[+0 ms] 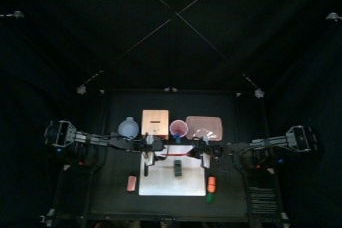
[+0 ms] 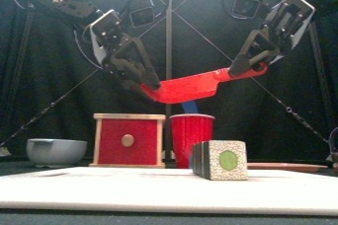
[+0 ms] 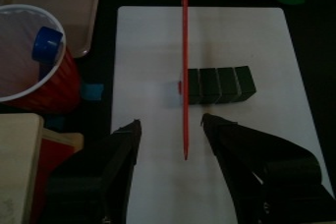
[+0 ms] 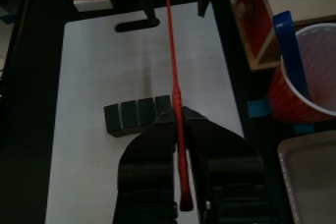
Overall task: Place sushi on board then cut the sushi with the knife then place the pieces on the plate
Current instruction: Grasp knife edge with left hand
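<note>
noting right gripper (image 2: 251, 69) clamping red knife (image 2: 199, 83) above sushi roll (image 2: 222, 160) on white board (image 3: 250, 31); we're seeing left gripper (image 3: 171, 122) gaping wide

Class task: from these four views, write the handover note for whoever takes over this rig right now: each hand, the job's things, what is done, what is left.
Left hand: open, jaws either side of the end of the red knife.
Right hand: shut on the red knife, holding it above the white board.
Sushi roll: whole, lying on the board.
Pink plate: behind the board, to the right.
Done: sushi on board, knife in hand.
Left: cut the roll, move pieces to the plate.
</note>
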Tool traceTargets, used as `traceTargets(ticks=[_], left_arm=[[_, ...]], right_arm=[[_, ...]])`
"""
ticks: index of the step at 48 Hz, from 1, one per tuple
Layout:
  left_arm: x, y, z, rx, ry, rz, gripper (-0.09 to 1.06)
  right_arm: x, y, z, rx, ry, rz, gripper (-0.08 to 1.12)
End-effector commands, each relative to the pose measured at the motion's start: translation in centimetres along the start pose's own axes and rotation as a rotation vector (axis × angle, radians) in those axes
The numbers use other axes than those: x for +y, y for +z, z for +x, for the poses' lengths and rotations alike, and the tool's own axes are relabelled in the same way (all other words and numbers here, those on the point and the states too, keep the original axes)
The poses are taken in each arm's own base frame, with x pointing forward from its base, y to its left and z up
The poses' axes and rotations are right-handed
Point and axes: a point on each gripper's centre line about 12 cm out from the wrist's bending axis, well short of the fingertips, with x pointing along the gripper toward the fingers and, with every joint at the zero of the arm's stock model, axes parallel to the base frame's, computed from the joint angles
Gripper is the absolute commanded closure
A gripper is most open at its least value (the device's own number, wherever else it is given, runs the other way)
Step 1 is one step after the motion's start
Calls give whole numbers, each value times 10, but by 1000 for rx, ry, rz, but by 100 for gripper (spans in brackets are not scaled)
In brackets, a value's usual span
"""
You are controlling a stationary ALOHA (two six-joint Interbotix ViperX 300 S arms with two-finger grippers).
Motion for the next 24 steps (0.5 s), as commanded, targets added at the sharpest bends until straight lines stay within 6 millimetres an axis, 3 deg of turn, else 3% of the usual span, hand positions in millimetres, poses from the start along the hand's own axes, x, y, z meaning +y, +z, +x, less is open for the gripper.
traceTargets(ticks=[1, 24], left_arm=[[1, 14, -1, -44, 3, 9, 16], [-3, 12, 2, -43, -6, 6, 54]], right_arm=[[3, 13, -3, -41, 11, -1, 70], [3, 5, 6, -5, 9, 17, 70]])
